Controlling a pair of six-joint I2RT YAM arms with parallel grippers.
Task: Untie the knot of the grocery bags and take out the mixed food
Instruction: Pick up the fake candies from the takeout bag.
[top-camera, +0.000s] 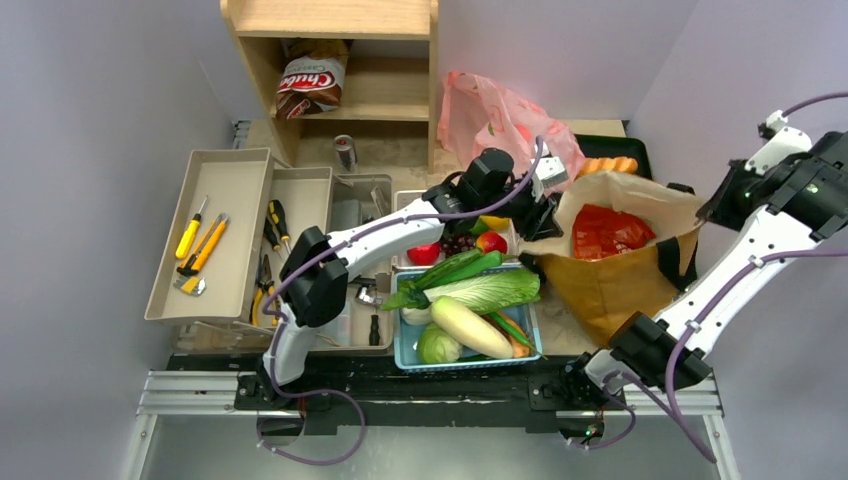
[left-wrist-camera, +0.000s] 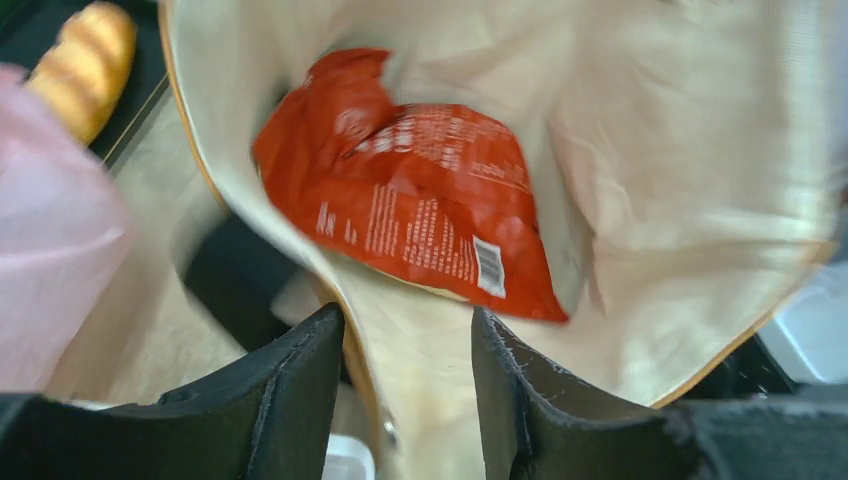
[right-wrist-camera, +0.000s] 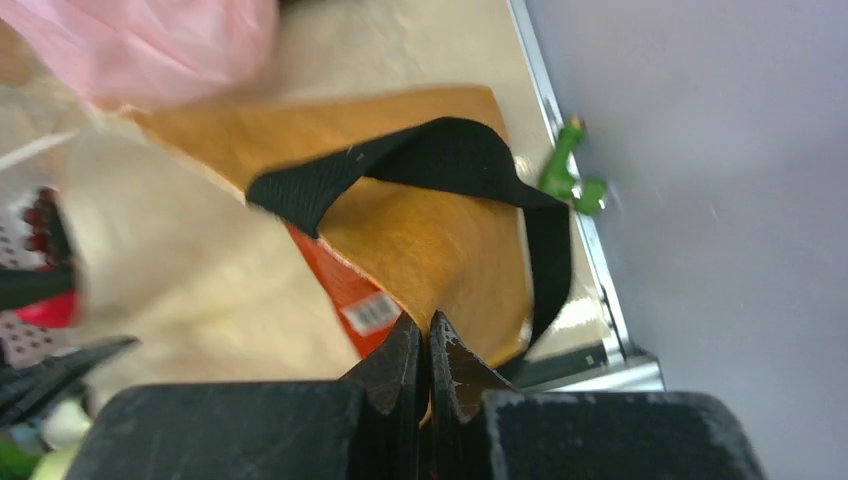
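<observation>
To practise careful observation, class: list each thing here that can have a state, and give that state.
brown bag, mouth open
red packet, inside the brown bag
pink bag, crumpled, knot not visible
blue basket, filled with vegetables
left tool, open, astride the brown bag's rim
right tool, shut

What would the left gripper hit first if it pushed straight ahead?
Probably the brown bag's wall, standing between the left gripper's open fingers, then the red packet inside. Depth is unclear.

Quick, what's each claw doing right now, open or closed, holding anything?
Left claw: open, astride the rim of the brown bag, not pinching it.
Right claw: closed by the brown bag; whether it pinches anything cannot be told.
</observation>
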